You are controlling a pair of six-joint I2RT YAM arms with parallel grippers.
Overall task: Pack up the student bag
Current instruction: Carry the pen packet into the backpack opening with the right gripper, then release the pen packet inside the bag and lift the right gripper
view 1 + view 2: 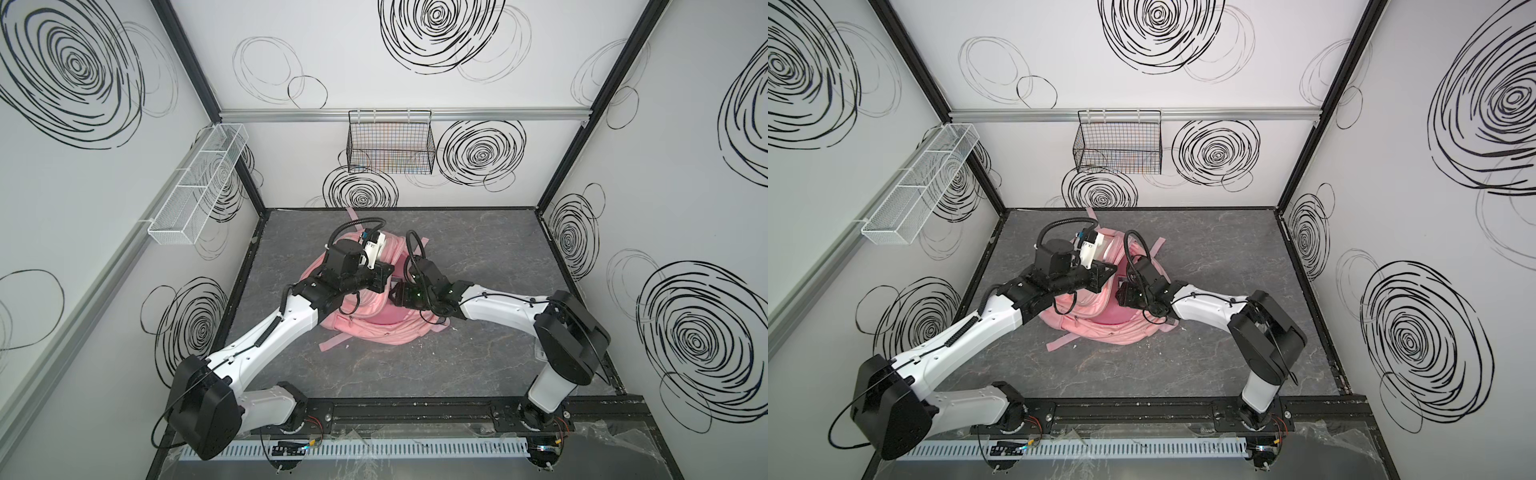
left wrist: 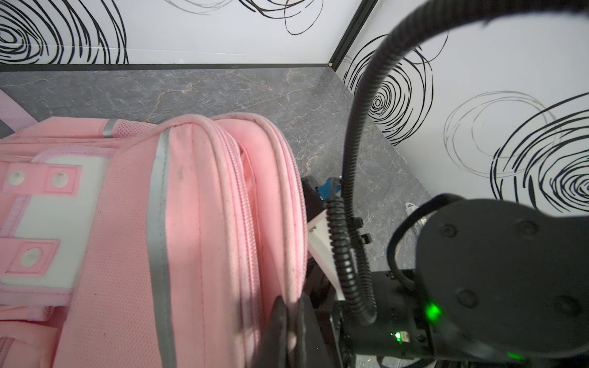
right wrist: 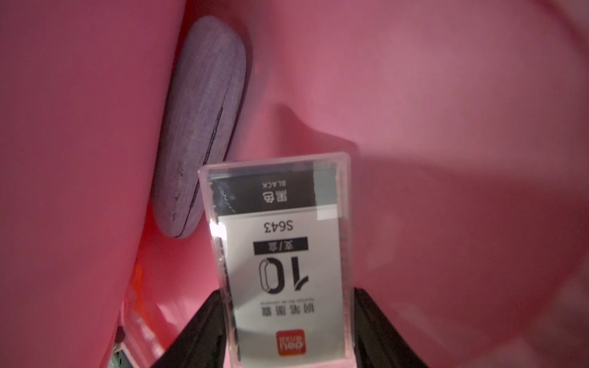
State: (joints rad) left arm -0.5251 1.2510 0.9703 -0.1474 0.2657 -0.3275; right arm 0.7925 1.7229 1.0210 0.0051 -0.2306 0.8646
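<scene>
Student bag (image 2: 127,229) rim in left claw (image 2: 288,302)

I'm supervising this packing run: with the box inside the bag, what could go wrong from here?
1. The left hand pinches only the thin piped rim of the student bag; if that slips, the opening may fall shut.
2. The right hand grips the clear box by one end only, so the box may twist or jam against the lilac pouch close beside it.

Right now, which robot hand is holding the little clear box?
The right hand, reaching inside the pink bag, grips the clear box; the left hand only pinches the bag's rim.
</scene>
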